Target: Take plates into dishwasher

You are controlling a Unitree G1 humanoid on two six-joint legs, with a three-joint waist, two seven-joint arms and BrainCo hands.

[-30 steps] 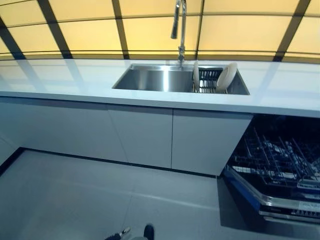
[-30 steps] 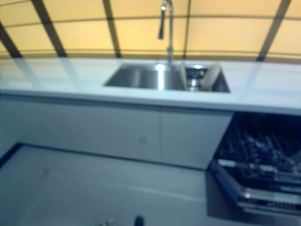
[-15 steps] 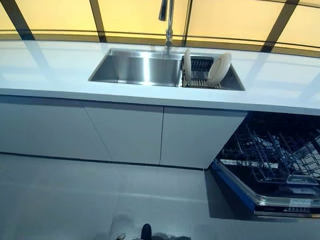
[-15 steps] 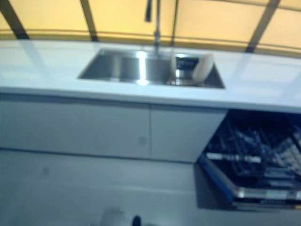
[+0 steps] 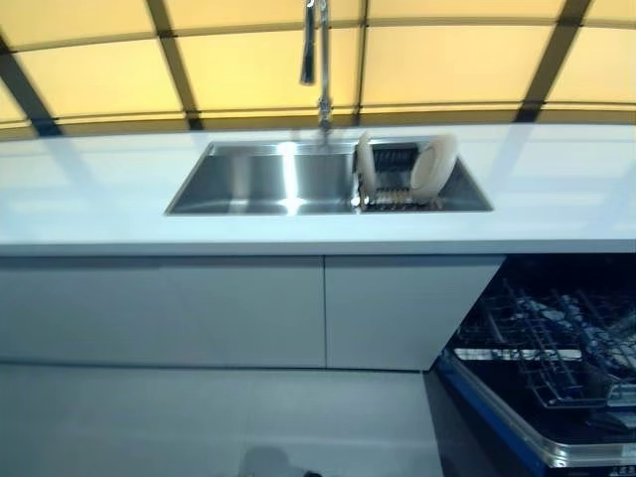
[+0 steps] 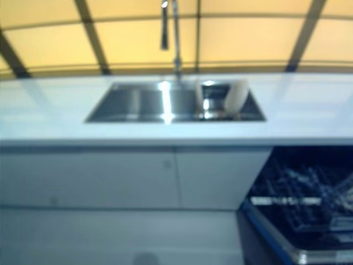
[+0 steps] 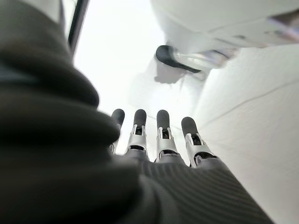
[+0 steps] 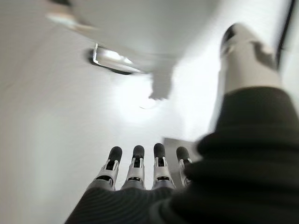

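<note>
White counter (image 5: 89, 199) over grey cabinets (image 5: 199, 308), yellow-lit windows (image 5: 447, 60) behind

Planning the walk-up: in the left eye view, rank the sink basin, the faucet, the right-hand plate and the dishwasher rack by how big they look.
Largest to smallest, as they look:
1. sink basin
2. dishwasher rack, cut off by the frame and nearer the camera, so its rank against the basin is unsure
3. faucet
4. right-hand plate, close to the faucet in apparent size

Both hands hang empty.

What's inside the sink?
In the sink's right half sits a dark dish rack holding two white plates on edge. The left half shows only bare steel. The rack's bottom and the basin under it are hidden.
</note>
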